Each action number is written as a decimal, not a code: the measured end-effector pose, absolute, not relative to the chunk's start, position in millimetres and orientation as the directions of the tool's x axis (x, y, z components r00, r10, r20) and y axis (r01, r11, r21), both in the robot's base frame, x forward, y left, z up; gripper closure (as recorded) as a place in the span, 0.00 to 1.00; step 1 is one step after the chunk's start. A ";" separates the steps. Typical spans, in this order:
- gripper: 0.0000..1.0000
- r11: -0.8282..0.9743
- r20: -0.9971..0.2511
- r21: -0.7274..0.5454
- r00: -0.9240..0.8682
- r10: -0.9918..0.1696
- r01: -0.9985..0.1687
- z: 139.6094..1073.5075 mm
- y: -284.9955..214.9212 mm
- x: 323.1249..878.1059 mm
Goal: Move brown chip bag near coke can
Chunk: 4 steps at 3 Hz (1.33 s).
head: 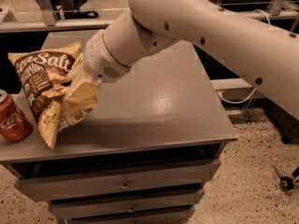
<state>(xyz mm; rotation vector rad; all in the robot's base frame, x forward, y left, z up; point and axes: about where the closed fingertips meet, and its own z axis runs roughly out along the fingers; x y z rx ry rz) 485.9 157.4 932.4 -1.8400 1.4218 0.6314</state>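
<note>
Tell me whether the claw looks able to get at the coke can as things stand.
Probably not. The claw, over the table, is shut on the brown chip bag, and the bag hangs between it and the coke can at the picture's left edge.

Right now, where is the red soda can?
The red soda can stands at the grey cabinet's left edge, beside the crinkly tan chip bag that the gripper holds.
</note>
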 end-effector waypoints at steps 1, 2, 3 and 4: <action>1.00 -0.153 -0.755 -0.215 0.264 -0.600 -0.965 925.5 169.9 483.6; 0.83 -0.166 -0.759 -0.196 0.257 -0.599 -0.966 916.6 179.1 481.8; 0.59 -0.169 -0.761 -0.190 0.254 -0.598 -0.967 909.4 183.8 483.8; 0.37 -0.167 -0.763 -0.190 0.253 -0.595 -0.967 905.7 185.9 486.7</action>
